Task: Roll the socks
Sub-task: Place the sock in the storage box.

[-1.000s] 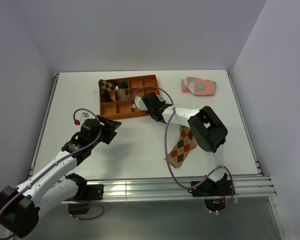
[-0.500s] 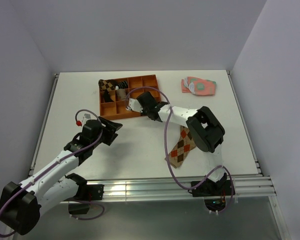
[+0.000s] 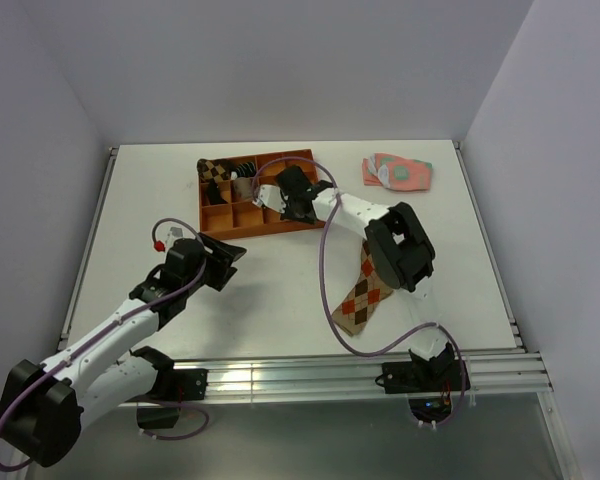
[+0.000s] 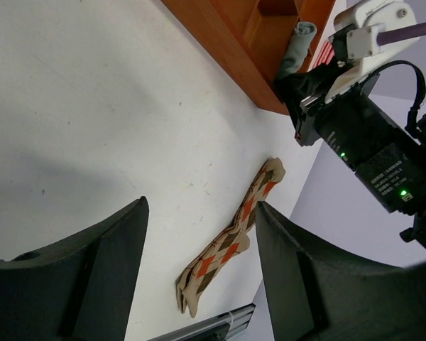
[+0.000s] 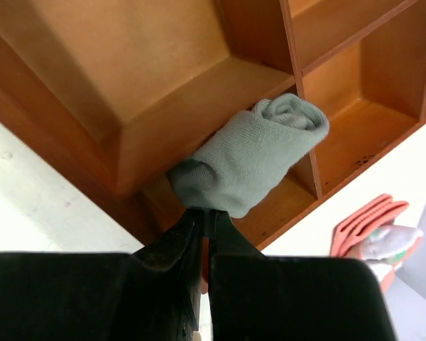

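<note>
The grey sock (image 5: 255,160) is rolled into a bundle, and my right gripper (image 5: 207,213) is shut on its lower end. It hangs over a compartment of the orange divided tray (image 5: 163,71), and the left wrist view shows this grey sock (image 4: 296,53) at the tray's near wall. The right gripper (image 3: 280,196) reaches over the tray's front right. The argyle sock (image 3: 365,290) lies flat and unrolled on the table by the right arm. My left gripper (image 3: 230,255) hovers open and empty left of it, looking at the argyle sock (image 4: 231,245) between its fingers.
The tray (image 3: 255,232) stands at the back centre, with rolled patterned socks (image 3: 220,172) in its back-left compartments. A pink-and-green pair (image 3: 397,172) lies at the back right. A metal rail (image 3: 310,372) runs along the table's near edge.
My right gripper has carried the grey roll a little to the left over the compartments. The left arm has barely shifted.
</note>
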Motion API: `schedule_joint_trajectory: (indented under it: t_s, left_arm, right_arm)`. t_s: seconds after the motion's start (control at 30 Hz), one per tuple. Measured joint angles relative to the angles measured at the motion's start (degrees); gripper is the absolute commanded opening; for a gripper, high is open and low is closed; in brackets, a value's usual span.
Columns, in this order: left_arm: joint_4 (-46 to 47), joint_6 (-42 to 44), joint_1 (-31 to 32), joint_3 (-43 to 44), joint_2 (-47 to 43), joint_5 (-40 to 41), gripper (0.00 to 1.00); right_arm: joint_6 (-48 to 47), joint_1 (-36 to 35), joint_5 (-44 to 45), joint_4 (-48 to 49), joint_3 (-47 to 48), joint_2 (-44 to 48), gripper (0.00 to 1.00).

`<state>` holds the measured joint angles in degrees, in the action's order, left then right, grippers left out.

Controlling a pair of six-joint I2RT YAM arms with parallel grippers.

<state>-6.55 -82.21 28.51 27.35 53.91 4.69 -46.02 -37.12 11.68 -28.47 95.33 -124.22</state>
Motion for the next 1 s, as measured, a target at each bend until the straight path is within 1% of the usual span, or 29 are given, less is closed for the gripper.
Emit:
schedule_joint_trajectory:
  t_s: [0.2, 0.33, 0.47, 0.57, 0.6, 0.67, 0.7, 0.73, 0.77, 0.87, 1.0]
  left_arm:
    - [0.3, 0.0, 0.0, 0.0, 1.6, -0.5, 0.67]
    - [0.9, 0.0, -0.1, 0.0, 2.4, -0.7, 0.67]
    - [1.6, 0.0, -0.1, 0.0, 2.8, -0.9, 0.66]
    - [1.7, 0.0, -0.1, 0.0, 2.8, -1.0, 0.67]
    - [1.8, 0.0, -0.1, 0.0, 2.8, -1.0, 0.67]
    - [2.0, 0.0, -0.1, 0.0, 2.8, -1.0, 0.67]
    - [2.1, 0.0, -0.1, 0.0, 2.8, -1.0, 0.67]
    - [2.3, 0.0, -0.2, 0.0, 2.8, -1.0, 0.67]
    - [2.4, 0.0, -0.2, 0.0, 2.8, -1.0, 0.67]
    - [2.5, 0.0, -0.2, 0.0, 2.8, -1.0, 0.67]
    - [2.8, 0.0, -0.2, 0.0, 2.9, -1.0, 0.67]
  right_arm:
    - [-0.2, 2.7, -3.2, -3.7, 3.0, -1.7, 0.00]
    - [-0.7, 3.5, -3.5, -4.0, 3.0, -2.0, 0.00]
    - [-1.2, 3.6, -3.9, -4.3, 3.3, -2.2, 0.06]
    - [-1.4, 3.7, -4.3, -4.3, 3.4, -2.3, 0.15]
    - [-1.4, 3.7, -4.7, -4.4, 3.4, -2.3, 0.20]
    - [-1.1, 3.8, -5.1, -4.7, 3.4, -2.3, 0.29]
    - [-0.9, 3.8, -5.4, -5.3, 3.7, -2.3, 0.35]
    - [-0.6, 3.8, -5.5, -5.7, 3.8, -2.3, 0.37]
    - [-0.1, 3.9, -5.8, -6.1, 4.0, -2.3, 0.41]
    - [0.7, 4.0, -6.6, -7.1, 4.4, -2.3, 0.45]
    - [1.9, 4.0, -7.3, -8.8, 5.2, -2.3, 0.47]
